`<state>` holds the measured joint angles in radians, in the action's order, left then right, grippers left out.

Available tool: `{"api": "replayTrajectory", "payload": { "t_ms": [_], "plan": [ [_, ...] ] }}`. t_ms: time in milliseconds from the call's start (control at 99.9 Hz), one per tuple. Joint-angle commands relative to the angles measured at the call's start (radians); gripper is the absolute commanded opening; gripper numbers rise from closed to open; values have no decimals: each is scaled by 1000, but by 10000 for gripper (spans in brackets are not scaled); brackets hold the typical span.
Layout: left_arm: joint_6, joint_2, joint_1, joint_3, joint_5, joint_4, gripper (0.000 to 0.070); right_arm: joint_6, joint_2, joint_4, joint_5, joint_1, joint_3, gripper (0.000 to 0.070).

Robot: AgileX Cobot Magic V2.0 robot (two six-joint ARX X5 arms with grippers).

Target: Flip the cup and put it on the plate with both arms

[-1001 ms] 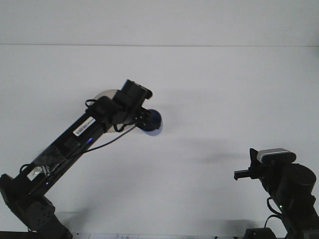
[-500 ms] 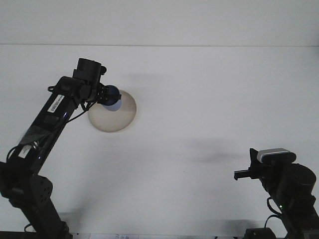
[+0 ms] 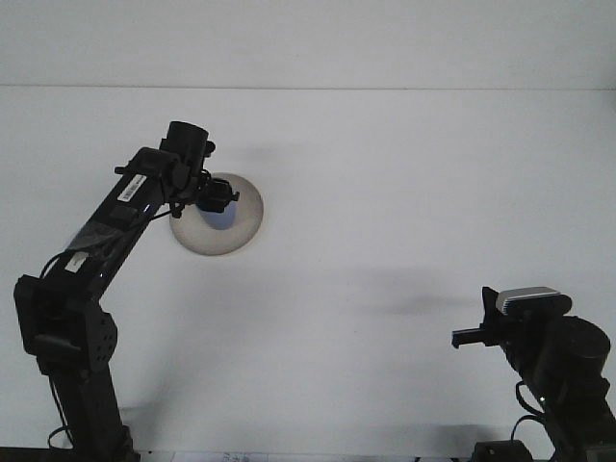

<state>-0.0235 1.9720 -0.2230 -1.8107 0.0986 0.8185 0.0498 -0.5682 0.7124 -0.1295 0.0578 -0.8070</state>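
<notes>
Cup [image 3: 221,218] on plate [image 3: 243,223], below left jaws

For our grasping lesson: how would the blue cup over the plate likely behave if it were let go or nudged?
The blue cup looks small and rigid, so probably light and stiff. Its rounded body suggests it could roll or tip if nudged. The shallow plate offers little rim to stop it. The left gripper hides its top.

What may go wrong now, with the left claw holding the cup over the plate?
1. The cup sits near the plate's middle, so a careless release might tip it toward the rim.
2. The left claw hides the cup's top, so I cannot tell whether it stands upright.
</notes>
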Motion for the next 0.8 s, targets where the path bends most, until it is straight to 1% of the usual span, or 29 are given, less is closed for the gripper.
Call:
{"api": "replayTrajectory", "payload": {
  "t_ms": [0,60,140,220,340,450,580,720,790],
  "plan": [
    [5,14,1,-27,-2,-4,556,6,-3,-9,3,1,-10,0],
    [3,2,2,-35,-2,-23,554,6,-3,-9,6,1,-10,0],
    [-21,-34,5,-35,-5,-58,543,6,-3,-9,7,1,-10,0],
    [-29,-88,6,-35,-5,-79,543,6,-3,-9,7,1,-10,0],
    [-49,-186,6,-30,-5,-75,543,6,-3,-10,7,1,-10,0],
    [-49,-299,6,16,-5,-82,543,5,-3,-9,7,1,-10,0],
    [-54,-467,6,171,-5,-169,543,5,-3,-10,7,1,-10,0],
    [-83,-672,6,415,-5,-291,543,5,-2,-23,6,1,-10,0],
    [-110,-775,6,550,-4,-359,542,5,-2,-29,6,1,-10,0]
  ]
}}
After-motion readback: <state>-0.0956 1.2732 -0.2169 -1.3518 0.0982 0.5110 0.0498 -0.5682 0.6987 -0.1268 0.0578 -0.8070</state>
